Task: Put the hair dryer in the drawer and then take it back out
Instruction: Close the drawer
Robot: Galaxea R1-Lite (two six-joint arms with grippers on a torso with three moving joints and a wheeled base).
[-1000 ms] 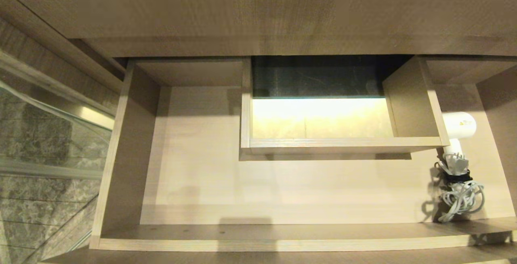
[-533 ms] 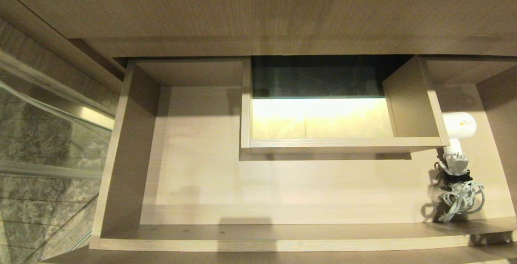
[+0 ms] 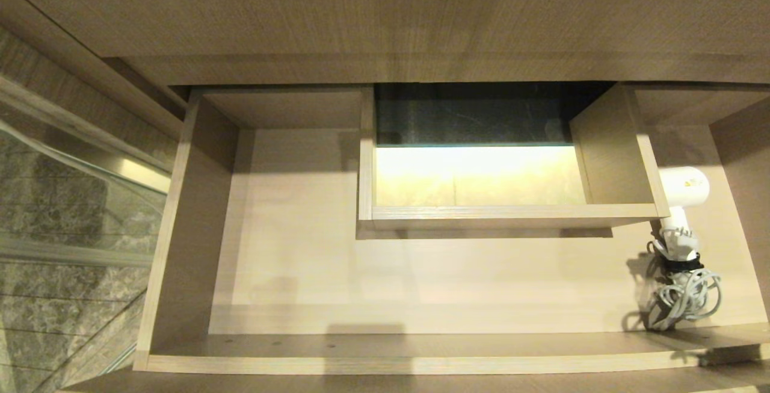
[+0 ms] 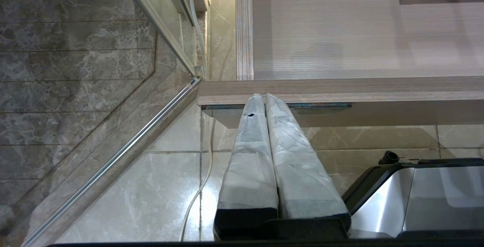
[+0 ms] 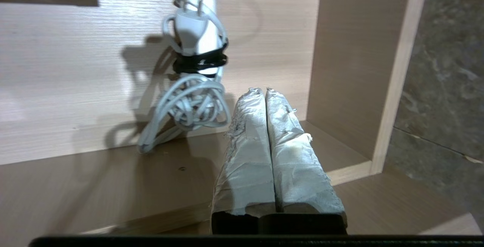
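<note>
Lying in the right front corner of the wide pale wood-grain drawer [image 3: 289,242], the small white plastic hair dryer [image 3: 683,185] trails loose cord; the right gripper [image 5: 264,92], fingers pressed together and empty, may snag those loops.

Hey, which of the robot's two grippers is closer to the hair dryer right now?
The right gripper, fingers shut, empty, beside the hair dryer and its bundled cord in the drawer. The left gripper sits outside the drawer's far corner, over floor tiles.
</note>
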